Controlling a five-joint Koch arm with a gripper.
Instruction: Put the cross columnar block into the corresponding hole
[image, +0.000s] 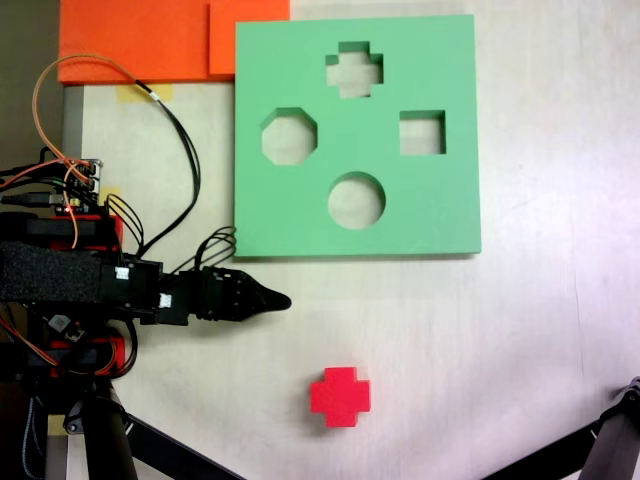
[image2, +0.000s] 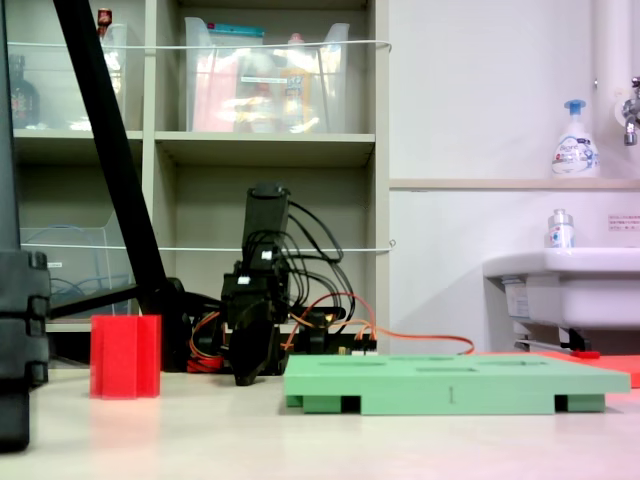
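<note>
Red cross columnar block (image: 339, 396) sits alone on the pale table (image: 520, 350) in a fixed view from above, at about five o'clock from the gripper (image: 282, 299) and well apart from it. The gripper's black tip points toward three o'clock, narrowed to one point; whether its jaws are parted I cannot tell. At twelve o'clock from the block lies the green foam board (image: 440, 210), with the corresponding hole (image: 354, 70) near its far edge.

Side-on, a fixed view shows the block (image2: 125, 356) standing upright on the table, the gripper (image2: 246, 378) angled down with its tip close to the surface, and the board (image2: 450, 383) flat, its cutouts not readable.
</note>
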